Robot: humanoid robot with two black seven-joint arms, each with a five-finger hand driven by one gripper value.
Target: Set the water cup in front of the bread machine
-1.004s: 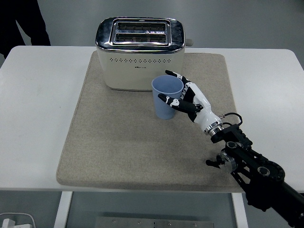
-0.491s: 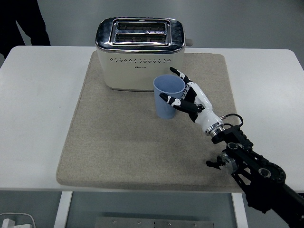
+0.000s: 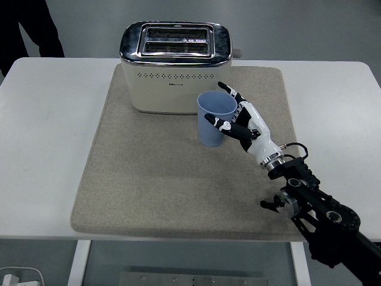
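A light blue water cup [image 3: 213, 122] stands upright on the beige mat [image 3: 149, 179], just in front of the right part of the cream and chrome bread machine [image 3: 175, 65]. My right hand [image 3: 216, 102] reaches in from the lower right and wraps the cup's right side. Its thumb lies across the front wall and its fingers [image 3: 229, 90] curve round the back rim. The black right arm [image 3: 315, 208] runs off to the bottom right corner. No left arm shows.
The mat covers the middle of the white table [image 3: 41, 149], with bare table on either side. A person in dark clothing [image 3: 27, 27] stands at the top left, behind the table's far edge.
The cup and my right hand have shifted slightly to the right together, and the hand still holds the cup. The bread machine has not moved.
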